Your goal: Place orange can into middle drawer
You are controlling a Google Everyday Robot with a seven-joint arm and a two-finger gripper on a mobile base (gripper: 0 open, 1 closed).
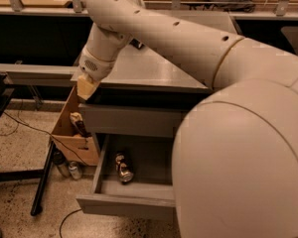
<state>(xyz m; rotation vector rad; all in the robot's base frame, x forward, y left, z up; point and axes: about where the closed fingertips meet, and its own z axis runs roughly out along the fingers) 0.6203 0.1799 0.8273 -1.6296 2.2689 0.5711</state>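
Small dented orange can (123, 167), shiny copper with pale patches, lying inside the open wide grey middle drawer (129, 204), near its left side. Big cream robot arm (188, 38) stretched over the flat grey cabinet top (154, 73), bent down at the left corner. Tan gripper (87, 87) by that corner, well above the can (open or closed, cannot tell).

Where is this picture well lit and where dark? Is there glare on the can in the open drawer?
Camera view: warm, dim light. The cabinet top is evenly lit; below its edge lies deep shadow. The orange can in the open middle drawer sits in shade with small bright glints. The gripper, at the top's left front corner, is lit.
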